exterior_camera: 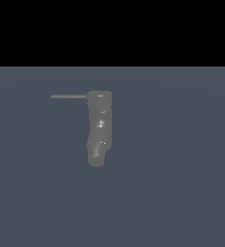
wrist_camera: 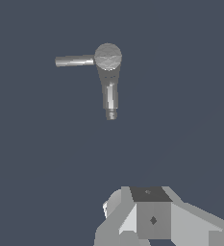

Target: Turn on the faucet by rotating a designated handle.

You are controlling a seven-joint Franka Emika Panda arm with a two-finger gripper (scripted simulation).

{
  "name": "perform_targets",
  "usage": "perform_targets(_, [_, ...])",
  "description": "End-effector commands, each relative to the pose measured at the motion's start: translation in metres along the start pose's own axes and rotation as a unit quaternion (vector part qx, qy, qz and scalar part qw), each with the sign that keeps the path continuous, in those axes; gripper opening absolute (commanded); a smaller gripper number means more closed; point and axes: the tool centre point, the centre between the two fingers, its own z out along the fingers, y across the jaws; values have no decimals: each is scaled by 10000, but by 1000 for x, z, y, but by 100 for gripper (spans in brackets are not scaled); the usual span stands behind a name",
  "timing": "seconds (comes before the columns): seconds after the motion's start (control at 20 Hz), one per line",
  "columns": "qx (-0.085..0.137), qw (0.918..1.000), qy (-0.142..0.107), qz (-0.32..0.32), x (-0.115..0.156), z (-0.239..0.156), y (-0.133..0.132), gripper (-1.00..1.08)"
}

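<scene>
The faucet [exterior_camera: 99,126] is a dull grey, chunky, slightly bent column of segments with a rounded end, standing on the blue-grey floor in the middle of the exterior view. The handle [exterior_camera: 68,97], a thin straight grey rod, sticks out from the faucet's top end toward the exterior view's left. The wrist view looks down on the faucet [wrist_camera: 109,79] with its round cap and the handle [wrist_camera: 74,61] beside it. Grey blocky parts of my gripper [wrist_camera: 152,218] fill that picture's edge, well away from the faucet and touching nothing. Its jaw gap is not visible. The arm does not appear in the exterior view.
A flat blue-grey floor [exterior_camera: 181,183] surrounds the faucet on all sides, with a black band beyond its far edge.
</scene>
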Motion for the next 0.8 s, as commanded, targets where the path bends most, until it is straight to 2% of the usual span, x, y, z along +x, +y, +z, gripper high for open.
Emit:
perform_targets(0.0, [0, 9999, -2, 157, 2, 6, -7, -100])
perform_targets(0.35, [0, 9969, -5, 785, 11, 30, -33, -100])
perform_targets(0.75, [4, 9870, -9, 1605, 28, 62, -67, -100])
